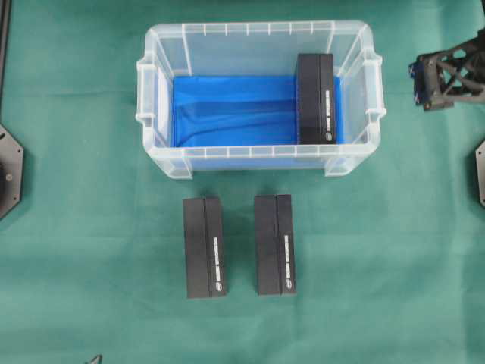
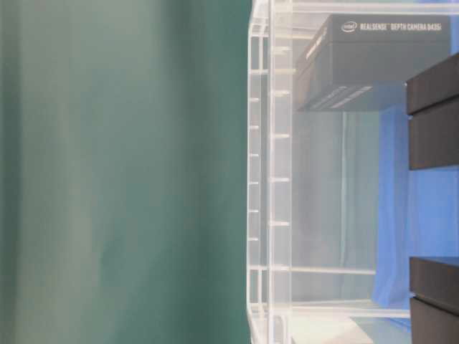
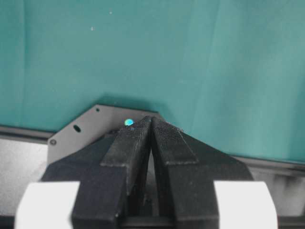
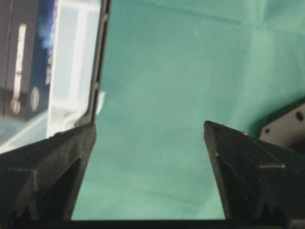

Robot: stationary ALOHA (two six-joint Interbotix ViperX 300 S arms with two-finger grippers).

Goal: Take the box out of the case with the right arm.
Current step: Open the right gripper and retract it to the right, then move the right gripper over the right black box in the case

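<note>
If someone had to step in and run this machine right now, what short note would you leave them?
Right gripper: fingers wide open, empty, beside the case over the green cloth.
Left gripper: fingers shut, empty, parked away from everything.
One black box stands in the case at its right end, on the blue sheet.
Two boxes lie outside on the cloth.
Left: grip the box inside with the right arm and lift it out.

Two black boxes lie side by side on the green cloth covering the worktop, apart from each other: the left box and the right box, long sides parallel
</note>
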